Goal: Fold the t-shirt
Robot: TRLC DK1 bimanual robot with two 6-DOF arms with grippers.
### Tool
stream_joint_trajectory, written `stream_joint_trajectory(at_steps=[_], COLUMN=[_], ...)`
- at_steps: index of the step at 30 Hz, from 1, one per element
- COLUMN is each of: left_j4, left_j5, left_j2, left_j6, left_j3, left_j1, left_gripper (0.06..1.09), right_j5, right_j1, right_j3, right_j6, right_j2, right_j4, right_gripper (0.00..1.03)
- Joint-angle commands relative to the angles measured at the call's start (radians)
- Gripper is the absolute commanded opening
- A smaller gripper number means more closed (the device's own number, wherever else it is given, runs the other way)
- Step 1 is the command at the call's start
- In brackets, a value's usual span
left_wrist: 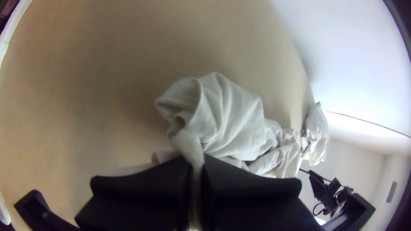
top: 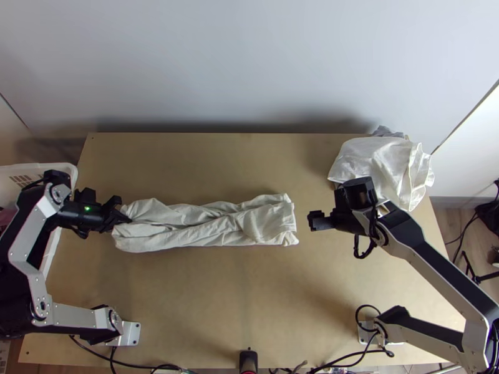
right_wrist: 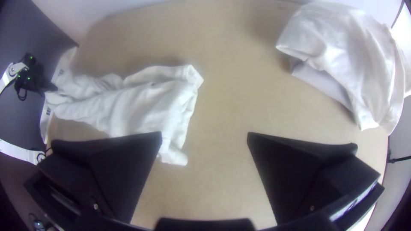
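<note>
On the light wooden table [top: 187, 299], a cream fabric t-shirt [top: 206, 224] is lying as a long, rumpled strip running from nine towards three o'clock. The black-fingered left gripper [left_wrist: 196, 159] is pinching a bunched bit of cloth at the strip's nine o'clock end, probably because a firm hold there is anchoring it for straightening or for a fold across its length. The black-fingered right gripper [right_wrist: 204, 133] is waiting with its fingers spread, holding nothing, just beyond the three o'clock end; it is likely being kept there for grasping that edge. A loose heap of white cloth [top: 374, 165] is resting at two o'clock, presumably being kept aside so that the middle is serving as folding space.
</note>
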Motion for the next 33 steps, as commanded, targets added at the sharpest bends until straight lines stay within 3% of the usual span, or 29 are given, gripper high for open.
stream_joint_trajectory(at_steps=[1, 8, 21, 33], left_j4=[-0.175, -0.166, -0.108, -0.131], left_j5=[-0.019, -0.04, -0.201, -0.298], left_j2=[-0.026, -0.005, 0.104, 0.265], left_j6=[0.021, -0.143, -0.202, -0.358], left_j3=[0.114, 0.255, 0.292, 0.492], left_j1=[-0.056, -0.277, -0.528, -0.703], left_gripper=[0.11, 0.11, 0.12, 0.12], right_j5=[0.0, 0.0, 0.0, 0.0], right_j1=[0.002, -0.002, -0.009, -0.01], right_j3=[-0.031, -0.075, -0.104, -0.149], right_j6=[0.006, 0.006, 0.006, 0.01], right_j2=[0.0, -0.031, -0.08, -0.121], right_j4=[0.031, 0.034, 0.052, 0.082], right_gripper=[0.92, 0.92, 0.92, 0.92])
